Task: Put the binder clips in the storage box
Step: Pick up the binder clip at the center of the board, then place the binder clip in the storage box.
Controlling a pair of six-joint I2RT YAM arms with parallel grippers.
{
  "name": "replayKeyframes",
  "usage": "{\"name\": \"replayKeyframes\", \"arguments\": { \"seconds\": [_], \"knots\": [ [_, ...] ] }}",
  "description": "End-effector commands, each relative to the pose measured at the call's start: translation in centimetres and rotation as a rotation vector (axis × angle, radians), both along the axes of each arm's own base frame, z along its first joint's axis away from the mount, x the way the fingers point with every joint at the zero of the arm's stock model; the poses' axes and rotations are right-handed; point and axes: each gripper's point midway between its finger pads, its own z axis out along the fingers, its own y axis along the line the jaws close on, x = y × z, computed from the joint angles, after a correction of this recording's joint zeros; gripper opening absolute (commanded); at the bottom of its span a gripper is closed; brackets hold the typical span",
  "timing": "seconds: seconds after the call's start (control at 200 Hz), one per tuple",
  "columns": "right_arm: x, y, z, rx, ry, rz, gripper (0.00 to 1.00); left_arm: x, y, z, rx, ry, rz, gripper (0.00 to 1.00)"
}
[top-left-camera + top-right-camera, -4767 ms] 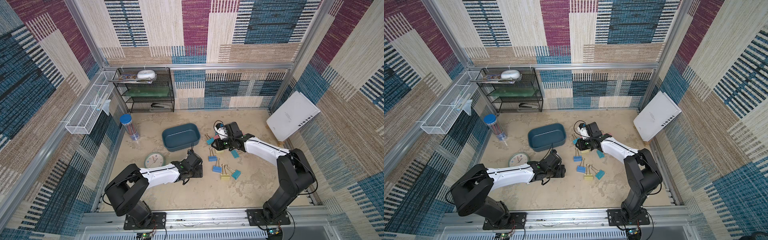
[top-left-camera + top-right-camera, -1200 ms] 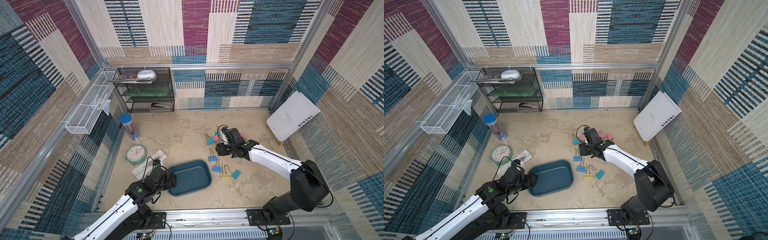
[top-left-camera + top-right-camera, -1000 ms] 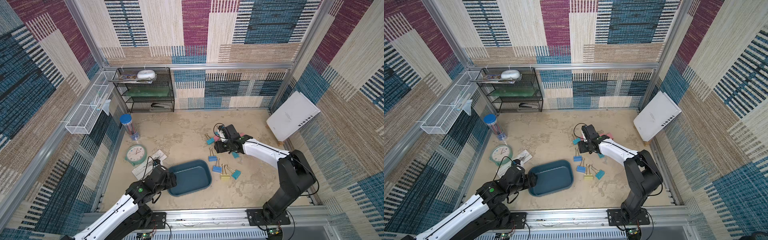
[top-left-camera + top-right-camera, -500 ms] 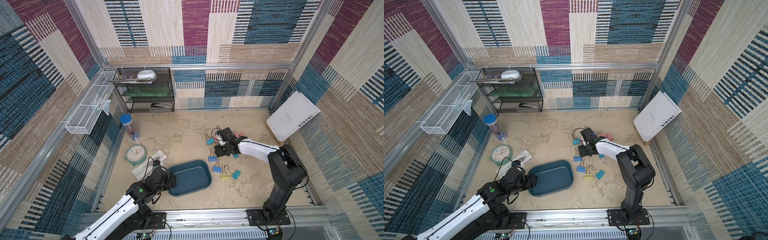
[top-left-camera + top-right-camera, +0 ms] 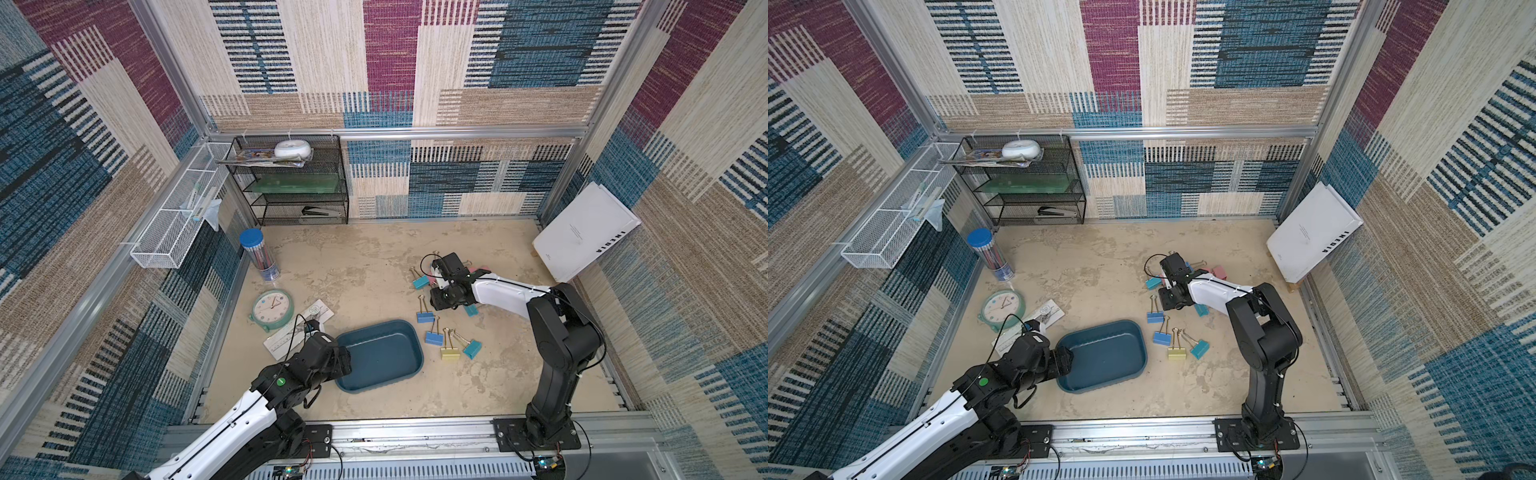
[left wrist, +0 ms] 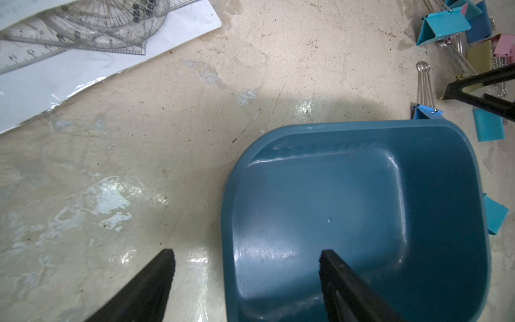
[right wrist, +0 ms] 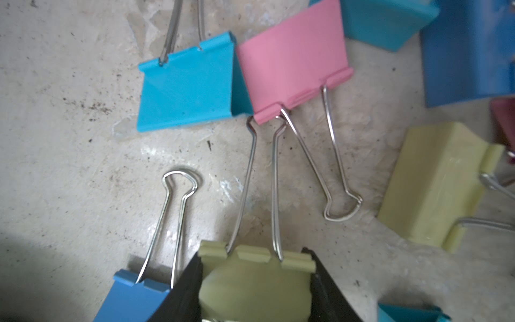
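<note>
Right wrist view: your right claw (image 7: 253, 259) grips a yellow binder clip (image 7: 255, 287). The storage box (image 5: 376, 361) lies back-left of it, at your released left claw (image 6: 246, 252).

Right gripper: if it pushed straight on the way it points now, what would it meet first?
Probably the pink binder clip: its wire handle lies just ahead of the right gripper, which has a yellow binder clip between its fingers. Height is unclear, so it might pass over.

One storage box (image 5: 382, 357), one clock (image 5: 272, 306), at least nine binder clips (image 7: 185, 83)
</note>
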Motion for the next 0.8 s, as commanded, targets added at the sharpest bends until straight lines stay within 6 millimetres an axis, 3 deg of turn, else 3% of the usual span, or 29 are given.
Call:
{"name": "replayKeyframes", "arguments": {
  "seconds": [0.0,0.155,0.301,0.426,0.506,0.641,0.796],
  "knots": [
    [-0.1,0.0,3.8,0.028,-0.057,-0.009,0.44,0.1,0.4,0.1,0.027,-0.012,-0.004,0.86],
    [-3.2,3.1,10.0,0.159,-0.071,0.1,0.43,0.1,0.3,0.0,0.025,-0.014,-0.01,0.86],
    [-7.4,5.7,11.8,0.175,-0.043,0.164,0.42,0.1,0.3,0.0,0.024,-0.014,-0.01,0.86],
    [-12.9,10.1,11.7,0.266,0.012,0.267,0.41,0.1,0.2,0.0,0.023,-0.018,-0.016,0.86],
    [-15.8,11.9,10.8,0.283,0.049,0.304,0.4,0.1,0.2,0.1,0.02,-0.021,-0.019,0.86],
    [-18.9,12.8,8.6,0.259,0.106,0.327,0.41,0.1,0.0,0.1,0.01,-0.024,-0.024,0.86],
    [-20.8,12.4,6.6,0.264,0.149,0.318,0.41,0.0,0.0,-0.2,0.01,-0.022,-0.029,0.86]
  ]
}}
